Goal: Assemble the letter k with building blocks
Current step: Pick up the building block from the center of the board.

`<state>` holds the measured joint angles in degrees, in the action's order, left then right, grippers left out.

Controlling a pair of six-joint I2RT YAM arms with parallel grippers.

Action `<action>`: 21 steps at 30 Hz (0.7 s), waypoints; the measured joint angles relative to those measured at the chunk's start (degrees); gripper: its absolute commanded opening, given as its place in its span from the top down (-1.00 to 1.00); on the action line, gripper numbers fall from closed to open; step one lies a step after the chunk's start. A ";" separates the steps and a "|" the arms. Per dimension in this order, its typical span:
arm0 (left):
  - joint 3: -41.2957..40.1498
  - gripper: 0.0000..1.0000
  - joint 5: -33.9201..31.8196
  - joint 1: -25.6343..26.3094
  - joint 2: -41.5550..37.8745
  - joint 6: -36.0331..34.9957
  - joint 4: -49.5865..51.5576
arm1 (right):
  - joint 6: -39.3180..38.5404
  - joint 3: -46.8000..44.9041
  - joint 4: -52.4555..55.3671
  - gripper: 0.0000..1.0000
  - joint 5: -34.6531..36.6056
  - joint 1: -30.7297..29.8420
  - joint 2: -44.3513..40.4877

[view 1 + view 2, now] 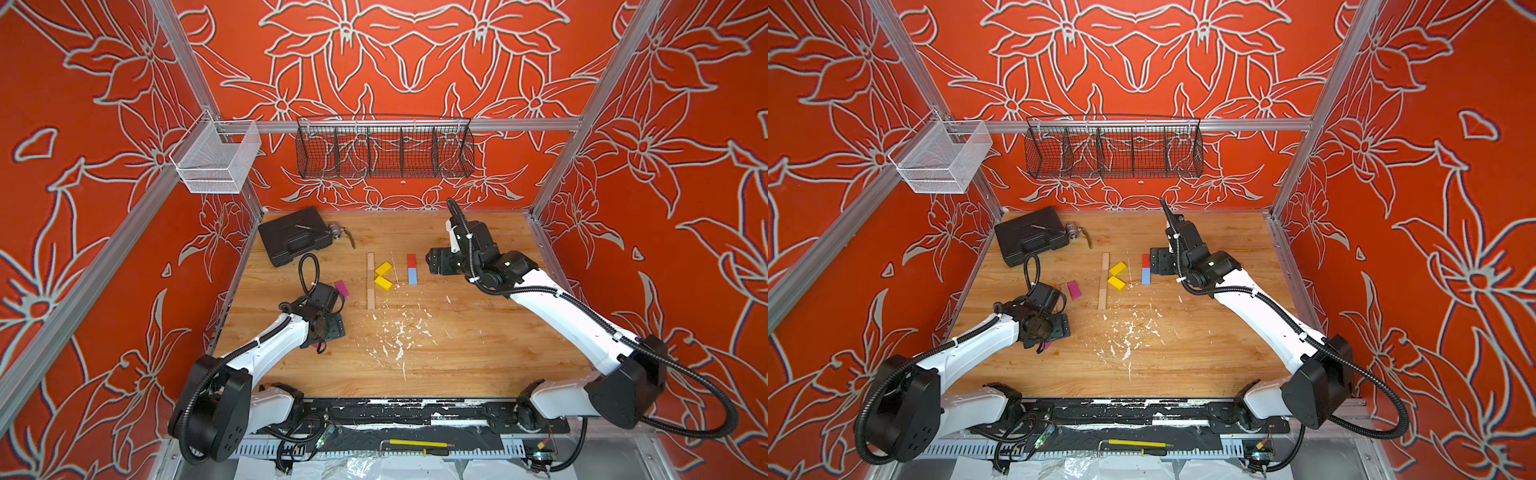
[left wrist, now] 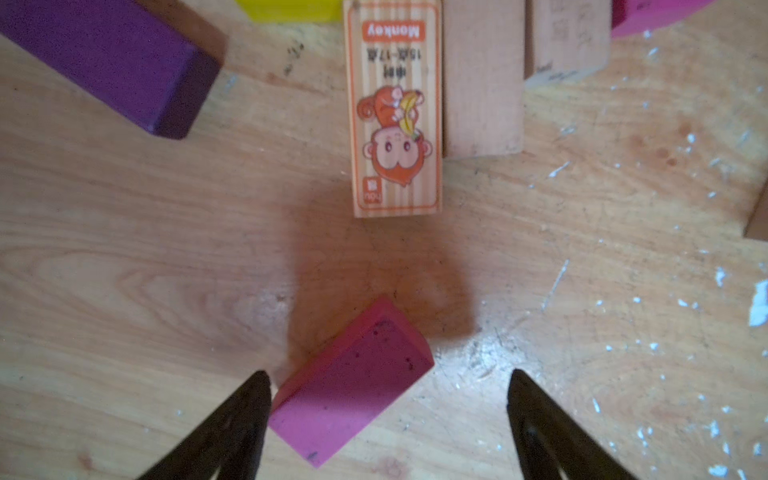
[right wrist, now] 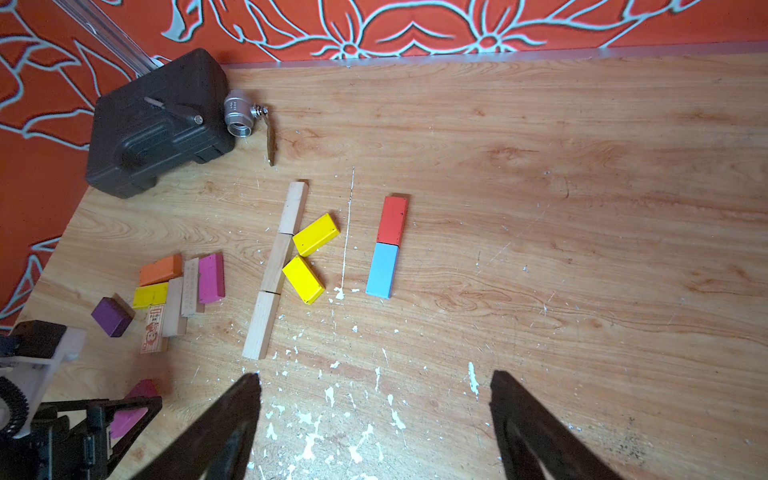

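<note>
Pink block (image 2: 353, 382) first: it lies flat on the wooden table (image 2: 124, 270), between the two fingers of the left gripper (image 2: 389, 374). Those fingers stand wide apart. One tip is right by the block's edge and the other is well off it, so nothing is pinched. The right gripper (image 3: 374, 380) hangs wide open too, with nothing in it. In the middle, pale wood bars (image 3: 274, 270) make a straight line. Two yellow blocks (image 3: 316, 234) slant off its side. A red block (image 3: 392, 219) and a blue block (image 3: 382, 270) sit end to end nearby.
</note>
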<state>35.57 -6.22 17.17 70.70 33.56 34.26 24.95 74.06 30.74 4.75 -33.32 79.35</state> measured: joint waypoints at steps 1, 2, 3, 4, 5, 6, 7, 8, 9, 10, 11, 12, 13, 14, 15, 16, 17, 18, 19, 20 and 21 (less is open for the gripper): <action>0.00 -0.57 0.55 0.00 0.09 0.07 -0.11 | 0.07 0.00 0.00 -0.76 0.00 0.00 0.00; 0.00 -0.53 1.33 -0.04 0.24 0.17 -0.15 | 0.15 0.00 0.00 -0.76 0.00 0.00 0.00; 0.04 -0.48 2.21 -0.04 0.44 0.15 -0.04 | 0.22 0.00 0.00 -0.76 0.00 0.00 0.00; 0.17 -0.45 2.82 -0.04 0.63 0.26 0.20 | 0.31 0.00 0.00 -0.76 0.00 0.00 0.00; 0.52 -0.43 3.69 -0.04 0.85 0.31 0.63 | 0.42 0.00 0.00 -0.76 0.00 0.00 0.00; 0.87 -0.41 4.37 -0.04 0.96 0.33 0.94 | 0.57 0.00 0.00 -0.76 0.00 0.00 0.00; 1.14 -0.40 5.07 -0.04 0.98 0.37 1.09 | 0.63 0.00 0.00 -0.76 0.00 0.00 0.00; 1.42 -0.38 5.57 -0.04 0.98 0.37 1.16 | 0.72 0.00 0.00 -0.76 0.00 0.00 0.00; 1.66 -0.35 6.21 -0.04 1.01 0.33 1.22 | 0.81 0.00 0.00 -0.76 0.02 0.00 0.00; 1.81 -0.32 6.40 -0.04 1.03 0.39 1.22 | 0.85 0.00 0.00 -0.76 0.00 0.00 -0.02; 1.92 -0.28 6.51 -0.04 1.11 0.55 1.25 | 0.96 0.00 0.00 -0.76 0.00 0.00 -0.02; 1.99 -0.25 6.49 -0.04 1.31 0.72 1.27 | 1.03 0.00 0.00 -0.76 0.02 0.00 -0.02; 2.03 -0.23 6.43 -0.04 1.53 0.85 1.38 | 1.05 0.00 0.00 -0.76 0.02 0.00 -0.04; 2.05 -0.19 6.38 -0.04 1.88 1.03 1.44 | 1.09 0.00 0.02 -0.76 0.02 0.00 -0.04; 2.08 -0.13 6.32 -0.04 2.27 1.14 1.66 | 1.11 0.00 0.02 -0.76 0.09 0.00 -0.09; 2.14 -0.09 6.27 -0.04 2.60 1.29 1.86 | 1.16 0.00 0.02 -0.76 0.22 0.00 -0.11; 2.19 -0.04 6.25 -0.04 2.95 1.42 2.08 | 1.20 -0.02 0.02 -0.76 0.35 0.00 -0.17; 2.21 0.01 6.25 -0.04 3.28 1.44 2.25 | 1.22 -0.11 0.00 -0.76 0.46 0.00 -0.31; 2.23 0.05 6.25 -0.04 3.56 1.53 2.36 | 1.25 -0.24 0.02 -0.76 0.52 0.00 -0.44; 2.25 0.10 6.25 -0.04 3.91 1.60 2.49 | 1.27 -0.44 0.02 -0.76 0.61 0.00 -0.68; 2.25 0.16 6.27 -0.04 4.26 1.64 2.58 | 1.27 -0.66 0.02 -0.76 0.70 0.00 -0.90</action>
<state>37.82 0.05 17.12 74.96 35.20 36.84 26.22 73.41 30.76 5.45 -33.32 78.46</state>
